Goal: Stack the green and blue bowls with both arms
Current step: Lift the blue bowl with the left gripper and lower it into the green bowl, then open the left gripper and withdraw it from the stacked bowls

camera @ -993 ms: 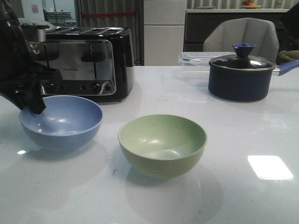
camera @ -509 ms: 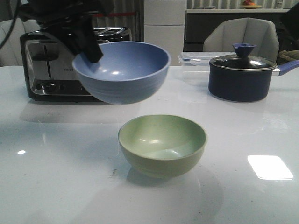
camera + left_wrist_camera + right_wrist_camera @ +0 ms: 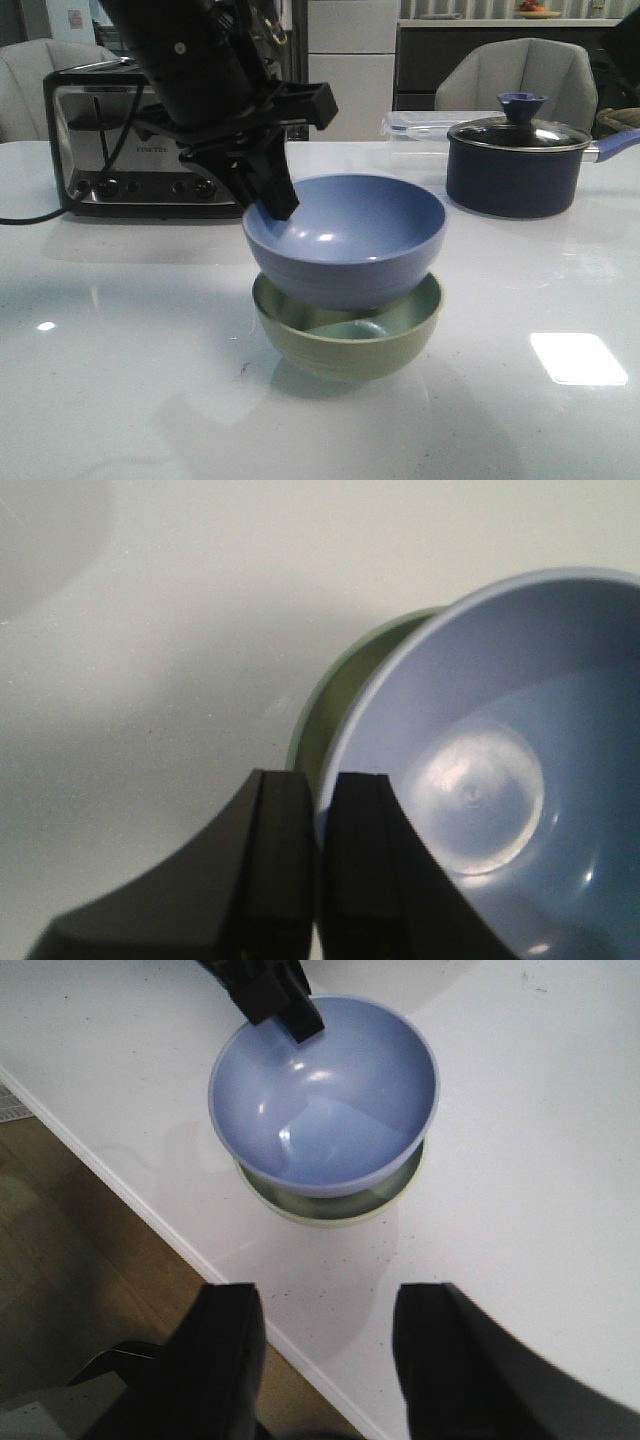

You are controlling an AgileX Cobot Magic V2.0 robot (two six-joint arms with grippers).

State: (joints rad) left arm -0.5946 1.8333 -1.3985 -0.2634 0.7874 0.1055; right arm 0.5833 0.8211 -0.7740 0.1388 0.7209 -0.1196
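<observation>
A: Left gripper, fingers pinching the rim of the matte periwinkle-blue round bowl, which sits partly inside the sage-green bowl.

B: We judge both light, rigid, probably slick; rims suit holding. Right gripper spread, empty.

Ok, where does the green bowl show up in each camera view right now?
Front view: green bowl at centre, under the blue bowl.
Left wrist view: only a rim sliver beside the blue bowl, by the left gripper.
Right wrist view: a crescent below the blue bowl.
Shared landmark: the blue bowl.
</observation>
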